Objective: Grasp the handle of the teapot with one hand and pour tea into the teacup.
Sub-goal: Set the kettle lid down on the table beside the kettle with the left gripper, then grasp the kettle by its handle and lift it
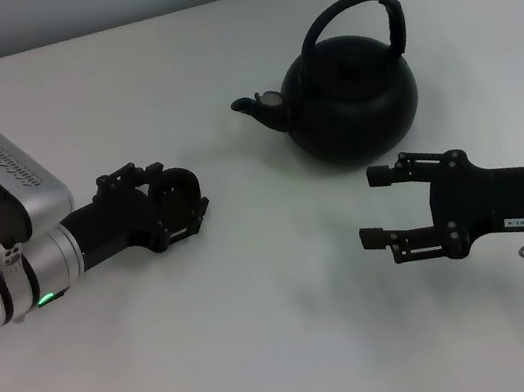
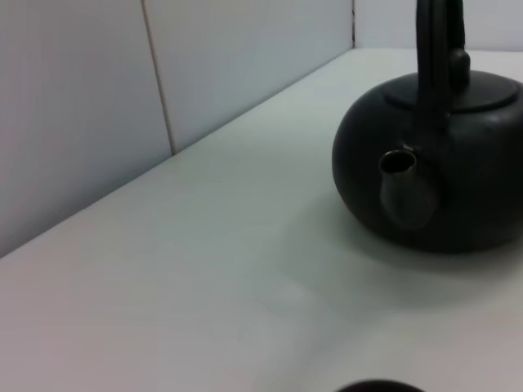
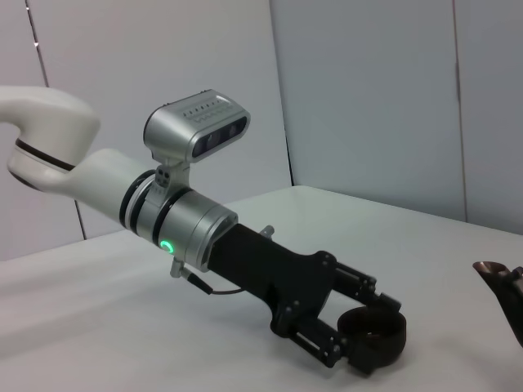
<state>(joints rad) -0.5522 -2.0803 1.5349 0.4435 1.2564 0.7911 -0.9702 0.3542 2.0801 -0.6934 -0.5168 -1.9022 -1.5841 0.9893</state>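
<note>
A: What is the left gripper (image 1: 182,202) doing?
B: Its fingers are closing around the teacup (image 3: 374,335), which is sitting between them on the table (image 1: 270,357).
A: And further right?
B: The teapot (image 1: 351,94) is standing beyond the right gripper (image 1: 377,204), whose fingers are gaping wide, holding nothing. The handle (image 1: 352,13) is sitting untouched above them.
A: So progress?
B: Seemingly early: grasping and pouring are both remaining.

No readable text, brand or number anywhere. The black right end effector (image 1: 373,205) has a small white sticker on its body, print too small to read. The silver left wrist collar (image 3: 176,229) shows a glowing green ring light, no characters.
</note>
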